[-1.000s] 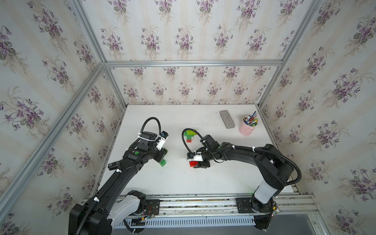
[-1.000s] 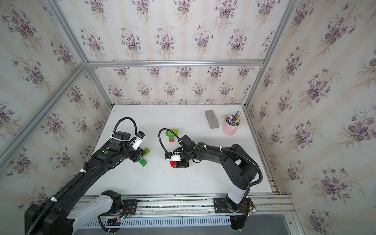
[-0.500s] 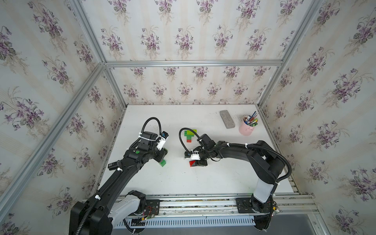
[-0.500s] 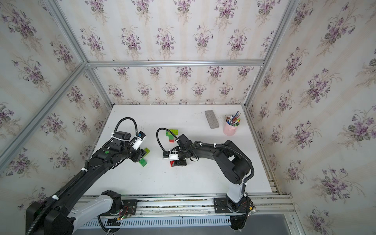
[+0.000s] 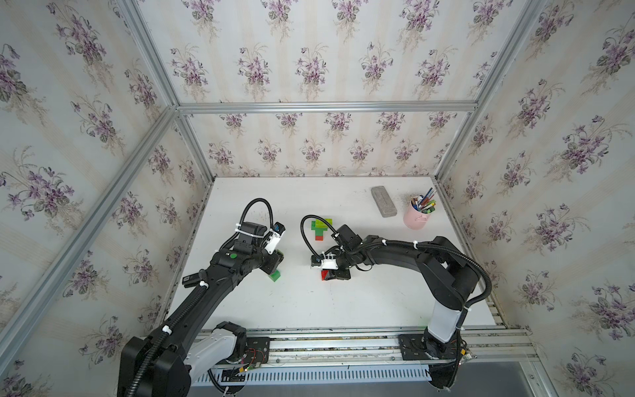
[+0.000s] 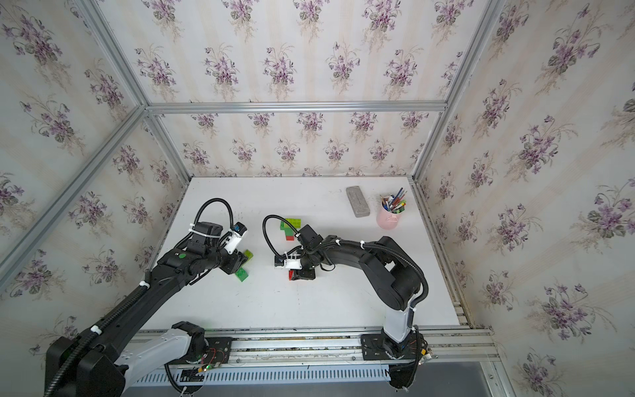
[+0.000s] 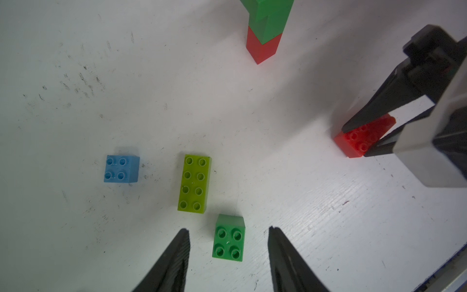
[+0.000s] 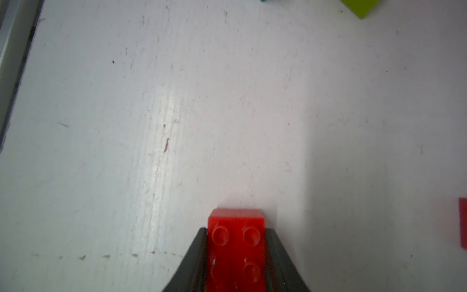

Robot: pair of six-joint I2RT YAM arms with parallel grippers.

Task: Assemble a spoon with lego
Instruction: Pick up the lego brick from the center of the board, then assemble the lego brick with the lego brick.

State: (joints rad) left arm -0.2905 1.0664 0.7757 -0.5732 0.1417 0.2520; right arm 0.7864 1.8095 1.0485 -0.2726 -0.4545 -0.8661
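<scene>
With left jaws parted over a green brick (image 7: pixel 228 239), the right jaws gripped a red brick (image 8: pixel 236 250) on the tabletop (image 5: pixel 343 302) nearer than the part-built spoon (image 5: pixel 319 228), ready, seemingly, for lifting onto its stem.

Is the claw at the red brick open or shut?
Shut. The right gripper clamps the red brick; in the right wrist view both fingers press its sides.

white table (image 5: pixel 343 302) | on it: grey block (image 5: pixel 383 201); pink cup (image 5: pixel 415 220); spoon (image 5: pixel 319 232); blue brick (image 7: pixel 121 169); lime brick (image 7: pixel 194 183); green brick (image 7: pixel 228 240); red brick (image 8: pixel 236 240)
</scene>
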